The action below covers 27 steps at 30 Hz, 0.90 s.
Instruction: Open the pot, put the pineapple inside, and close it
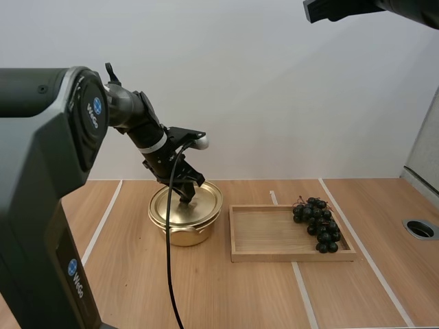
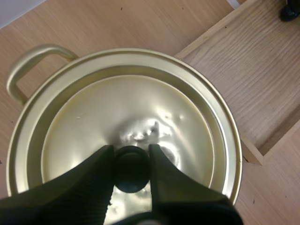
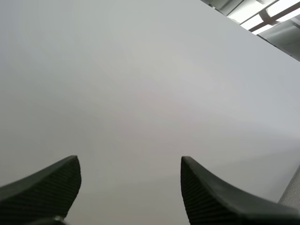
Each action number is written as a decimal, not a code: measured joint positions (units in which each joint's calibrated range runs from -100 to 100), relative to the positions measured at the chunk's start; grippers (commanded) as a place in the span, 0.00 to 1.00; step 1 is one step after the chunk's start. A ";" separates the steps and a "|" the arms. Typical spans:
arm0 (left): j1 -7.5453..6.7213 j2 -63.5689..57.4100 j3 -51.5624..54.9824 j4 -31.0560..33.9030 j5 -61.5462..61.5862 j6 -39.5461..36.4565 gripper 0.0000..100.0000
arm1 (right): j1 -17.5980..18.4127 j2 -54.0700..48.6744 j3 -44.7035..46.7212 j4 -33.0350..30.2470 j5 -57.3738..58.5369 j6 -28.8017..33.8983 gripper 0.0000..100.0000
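Pinching the small round black knob (image 2: 131, 172) between its ribbed black fingers (image 2: 98, 176), the left gripper (image 2: 131, 152) sits at the centre of the shiny gold metal lid (image 2: 122, 101). The tips press on both sides of the knob. Lid looks seated flat on the gold metal pot (image 1: 184, 232), rim even all round, loop handle (image 2: 28, 65) sticking out to one side, so closing is nearly done. Pot stands on the light wooden table (image 1: 226, 295), just beside the left end of the shallow rectangular wooden tray (image 1: 288, 256), apart from it. Judgement: lid is thin pressed metal, probably light and stiff but slick. The knob is the only real hold, small and smooth, so it could twist or slip; a straight set-down seems best. Fruit on hand is a bunch of dark purple grapes (image 1: 317, 224), not a pineapple, lying at the tray's right end, well apart from the pot. Grapes likely soft and floppy, and berries may drop off. Best taken gently around the thick middle or by the stalk, not squeezed hard. Farthest off, the right gripper (image 3: 129, 159) is raised high, fingers spread wide with nothing between them, facing a plain wall.
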 measured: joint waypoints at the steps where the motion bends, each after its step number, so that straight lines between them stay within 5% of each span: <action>1: 0.00 0.08 0.22 0.00 0.00 0.10 0.00 | 0.01 0.00 0.00 0.00 0.00 0.00 1.00; 7: 0.00 0.08 0.40 0.89 -0.16 0.28 0.01 | 0.01 0.00 0.00 -0.05 0.00 0.00 1.00; 9: 0.00 0.08 0.40 1.03 -0.16 0.18 0.08 | 0.01 0.00 0.00 -0.05 0.00 0.00 1.00; 12: 0.00 0.08 0.40 1.03 -0.16 -0.01 0.35 | 0.01 0.00 0.00 -0.05 0.00 0.00 1.00; 16: 0.00 0.40 0.69 2.75 1.31 -0.33 1.00 | 0.01 0.00 0.00 -0.05 0.00 0.00 1.00; 27: 0.00 -2.82 -7.15 4.04 7.61 -3.63 1.00 | 0.01 0.00 1.48 -0.05 1.54 0.00 1.00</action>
